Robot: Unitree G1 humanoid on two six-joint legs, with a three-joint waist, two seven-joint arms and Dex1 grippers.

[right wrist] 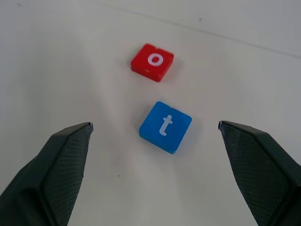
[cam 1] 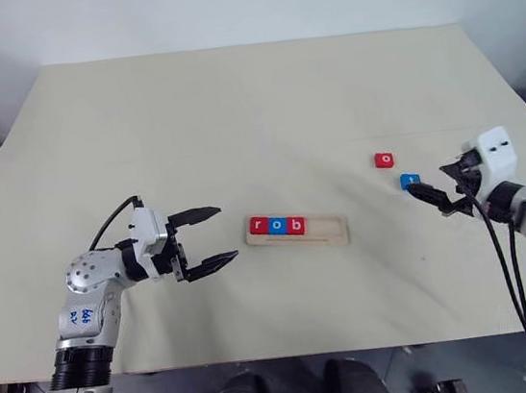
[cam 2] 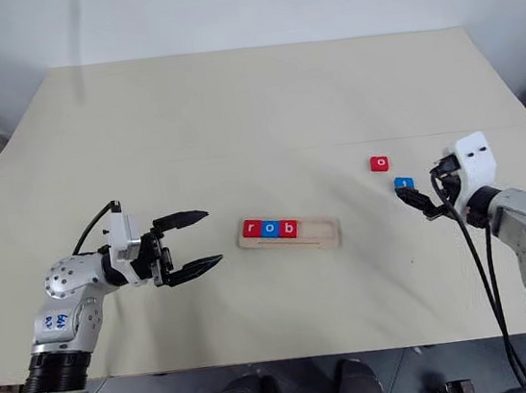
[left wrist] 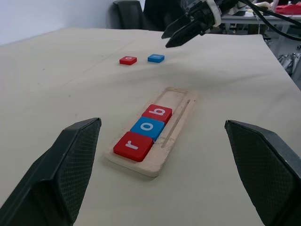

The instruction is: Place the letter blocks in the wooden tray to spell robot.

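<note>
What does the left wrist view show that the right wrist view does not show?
Left wrist view: the wooden tray holding the red r block, blue o block and red b block in a row, and the open right gripper near the loose blocks. Right wrist view: the letters on the loose blocks, readable. Both: the red o block and blue t block lying apart on the table.

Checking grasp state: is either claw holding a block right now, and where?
Nothing held. Left claw and right claw both open and empty; blue t block lies on the table.
</note>
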